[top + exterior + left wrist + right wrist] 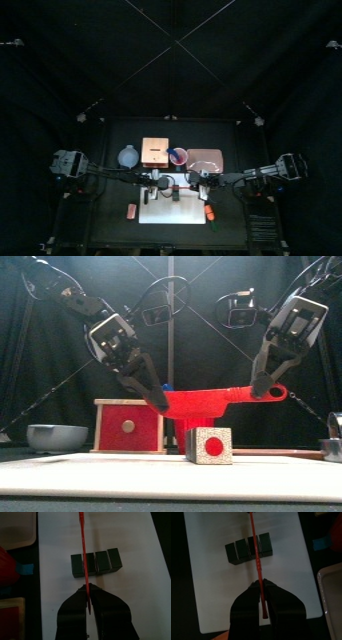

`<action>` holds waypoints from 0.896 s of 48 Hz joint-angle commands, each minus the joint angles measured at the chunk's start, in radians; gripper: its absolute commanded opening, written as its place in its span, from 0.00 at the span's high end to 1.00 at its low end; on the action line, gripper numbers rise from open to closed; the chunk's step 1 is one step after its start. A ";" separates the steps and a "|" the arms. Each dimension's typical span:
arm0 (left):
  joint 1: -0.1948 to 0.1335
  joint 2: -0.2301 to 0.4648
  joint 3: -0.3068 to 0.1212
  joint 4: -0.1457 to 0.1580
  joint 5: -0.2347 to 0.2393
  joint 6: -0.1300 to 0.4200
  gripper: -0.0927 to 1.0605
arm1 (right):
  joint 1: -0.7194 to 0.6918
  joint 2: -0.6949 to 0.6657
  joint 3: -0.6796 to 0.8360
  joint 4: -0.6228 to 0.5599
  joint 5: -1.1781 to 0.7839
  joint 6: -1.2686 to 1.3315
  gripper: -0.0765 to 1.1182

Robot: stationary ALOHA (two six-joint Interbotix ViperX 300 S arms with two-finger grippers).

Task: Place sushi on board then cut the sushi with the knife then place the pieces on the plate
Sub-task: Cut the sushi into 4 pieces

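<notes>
A dark green sushi roll (pixel 207 444) with a red-dotted white end lies on the white cutting board (pixel 80 466). Its several blocks (pixel 97 562) sit joined in a row. A red toy knife (pixel 207 404) hangs level just above the roll, held at both ends. My left gripper (pixel 158 402) is shut on one end and my right gripper (pixel 267 390) is shut on the other. In the wrist views the blade (pixel 83 552) crosses the roll (pixel 250 548) along a seam near one end. From above, both grippers (pixel 160 183) (pixel 198 183) meet over the board (pixel 171 225).
Behind the board stand the blue-grey bowl (pixel 128 155), the wooden box (pixel 155 150) with its red drawer front (pixel 128 426), the red cup (pixel 178 155) and the pink tray (pixel 205 157). A small orange thing (pixel 132 210) lies at the board's left side and another (pixel 210 213) at its right.
</notes>
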 commanded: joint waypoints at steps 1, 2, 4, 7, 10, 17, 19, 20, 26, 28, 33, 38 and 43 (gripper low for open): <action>-0.008 0.000 -0.015 -0.003 0.003 0.002 0.54 | -0.005 -0.003 -0.003 -0.002 0.014 0.003 0.61; -0.008 0.003 -0.015 -0.003 0.003 0.002 0.54 | -0.005 -0.002 -0.003 -0.002 0.014 0.003 0.61; -0.008 0.005 -0.015 -0.003 0.003 0.002 0.54 | -0.005 0.003 -0.003 -0.005 0.014 0.003 0.61; -0.006 0.008 -0.015 -0.003 0.002 0.002 0.55 | -0.005 0.008 -0.002 -0.006 0.014 0.002 0.61; -0.005 0.011 -0.015 -0.003 0.002 0.002 0.55 | -0.005 0.012 -0.003 -0.011 0.015 0.002 0.61; 0.000 0.021 -0.017 -0.003 0.002 0.002 0.55 | -0.008 0.023 -0.003 -0.015 0.014 0.002 0.61; 0.000 0.023 -0.017 -0.003 0.002 0.002 0.55 | -0.009 0.025 -0.005 -0.015 0.014 0.002 0.61; 0.002 0.025 -0.017 -0.003 0.002 0.002 0.55 | -0.009 0.026 -0.005 -0.017 0.015 0.002 0.61; 0.002 0.029 -0.017 -0.003 0.002 0.002 0.55 | -0.014 0.029 -0.005 -0.018 0.014 0.002 0.61; 0.002 0.032 -0.017 -0.003 0.002 0.002 0.55 | -0.015 0.029 -0.005 -0.018 0.014 0.002 0.61; 0.002 0.038 -0.017 -0.003 0.002 0.002 0.55 | -0.025 0.029 -0.005 -0.020 0.014 0.000 0.61; 0.002 0.040 -0.015 -0.003 0.002 0.002 0.55 | -0.029 0.031 -0.003 -0.021 0.014 0.000 0.61; 0.002 0.044 -0.015 -0.003 0.002 0.000 0.55 | -0.029 0.034 -0.002 -0.023 0.015 0.000 0.61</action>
